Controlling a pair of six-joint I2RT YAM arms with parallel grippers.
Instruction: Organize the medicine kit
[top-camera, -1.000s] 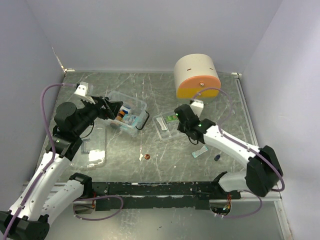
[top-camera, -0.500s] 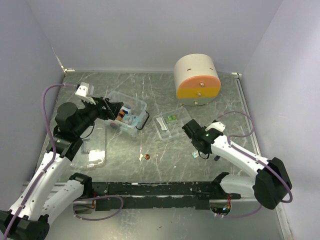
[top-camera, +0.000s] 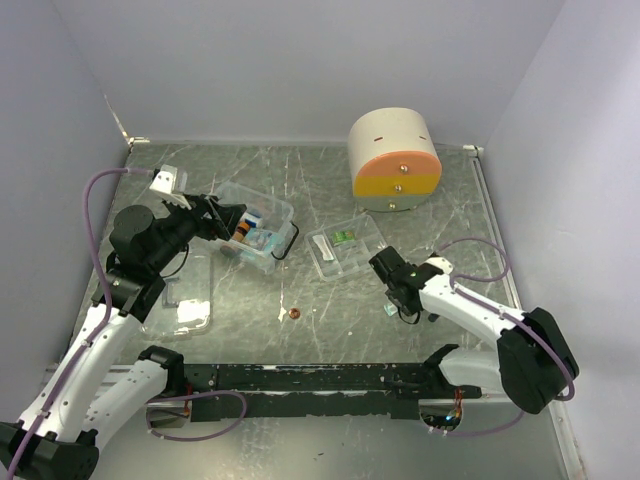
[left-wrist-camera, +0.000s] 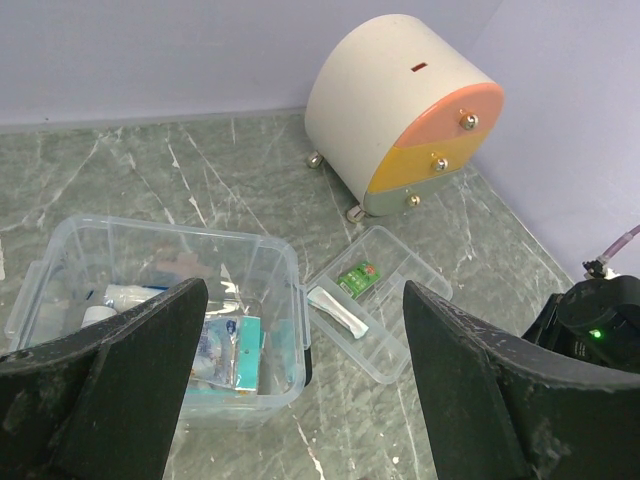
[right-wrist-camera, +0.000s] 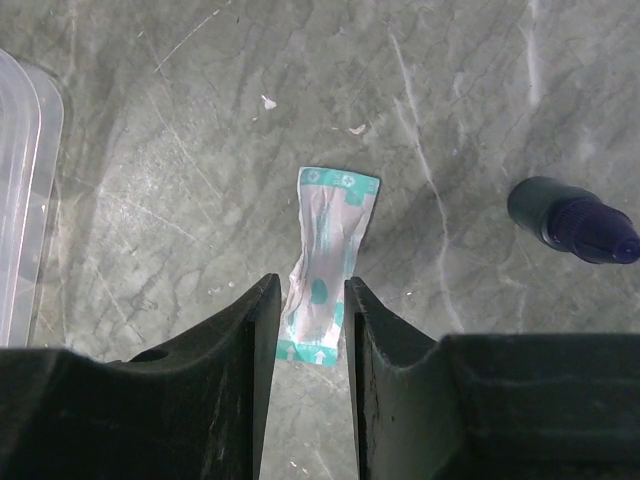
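Right hand (right-wrist-camera: 305, 288) moved from clear plastic tray (top-camera: 368, 236) to teal-and-white sachet (right-wrist-camera: 333, 240) on bench (right-wrist-camera: 480, 120) | fingers narrowly parted | grasp likely next

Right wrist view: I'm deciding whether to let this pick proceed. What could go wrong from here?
1. The teal-and-white sachet lies flat on the grey marbled table, just beyond the fingertips of the narrowly open right gripper; closing could crumple it or slip off without lifting it.
2. The dark blue bottle lies on its side nearby and might roll if nudged.
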